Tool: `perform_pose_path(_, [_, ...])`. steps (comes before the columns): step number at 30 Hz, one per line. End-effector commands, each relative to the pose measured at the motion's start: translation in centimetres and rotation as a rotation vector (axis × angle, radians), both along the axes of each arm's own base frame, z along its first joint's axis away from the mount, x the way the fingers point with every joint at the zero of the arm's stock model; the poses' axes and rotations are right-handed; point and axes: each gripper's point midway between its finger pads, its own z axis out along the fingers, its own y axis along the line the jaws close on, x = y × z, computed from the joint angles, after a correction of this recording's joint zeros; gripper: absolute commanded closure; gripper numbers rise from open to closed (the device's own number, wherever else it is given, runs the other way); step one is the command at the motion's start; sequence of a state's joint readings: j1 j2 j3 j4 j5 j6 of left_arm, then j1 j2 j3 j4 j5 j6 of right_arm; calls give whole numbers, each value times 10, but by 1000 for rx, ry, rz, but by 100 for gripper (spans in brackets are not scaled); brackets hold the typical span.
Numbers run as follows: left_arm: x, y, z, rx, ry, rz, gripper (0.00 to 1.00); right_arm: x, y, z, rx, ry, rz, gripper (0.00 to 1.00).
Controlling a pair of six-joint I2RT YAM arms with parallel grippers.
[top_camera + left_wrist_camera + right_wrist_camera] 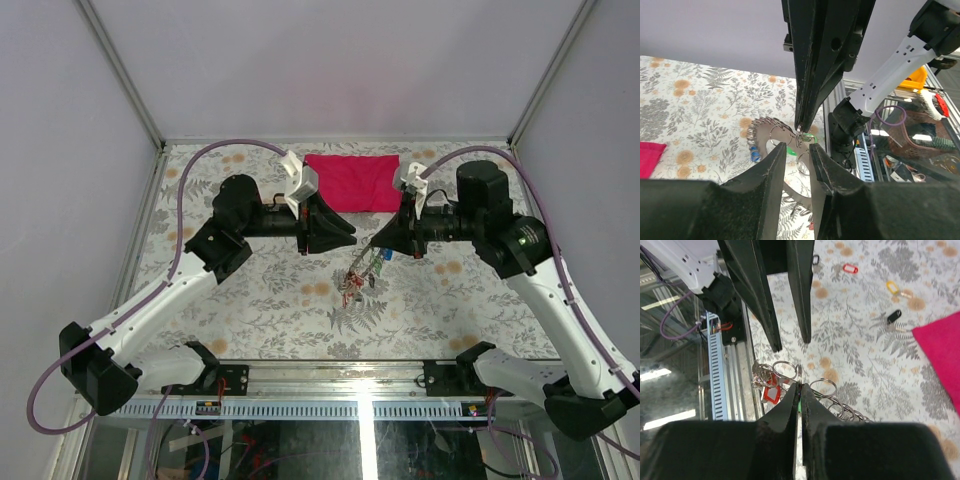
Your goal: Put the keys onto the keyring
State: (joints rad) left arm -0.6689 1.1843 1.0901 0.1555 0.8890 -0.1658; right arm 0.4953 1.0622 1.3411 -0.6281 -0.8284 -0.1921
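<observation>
Right gripper [799, 385] pinched shut on small metal ring; keyring [762, 131] hung at its tips, above table [250, 300] middle. Left gripper [797, 150] part open, empty, facing right's tips head-on, keyring just ahead, slightly below. Loose keys [893, 316] lay beside cloth [352, 182].

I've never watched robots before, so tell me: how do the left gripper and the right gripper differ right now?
The left gripper has its jaws apart; the right gripper is shut. The right gripper pinches a small ring in the bunch of keys; the left gripper holds nothing. Shared: both are black, two-fingered, and point at each other above the table.
</observation>
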Motion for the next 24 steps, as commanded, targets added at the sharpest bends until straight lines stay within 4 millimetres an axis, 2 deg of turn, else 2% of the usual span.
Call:
perform_pose_path(1, [4,5,10,-22,-51,73,73,2,-6,6,-58,-21,-26,100])
perform_pose_path(8, [1,16,-2,-18,-37,110,73,-1,20,-16,-250,-18,-25,100])
perform_pose_path(13, [1,31,-11,-14,-29,159,74,3,32,-25,-370,-20,-55,100])
perform_pose_path(16, [0,44,-12,-23,-44,212,74,10,28,-30,-464,-30,-114,100])
perform_pose_path(20, [-4,52,-17,-4,-47,226,74,25,6,-38,-598,-35,-236,100])
perform_pose_path(24, [-6,50,-24,5,-42,196,74,10,16,-33,-614,-34,-181,100])
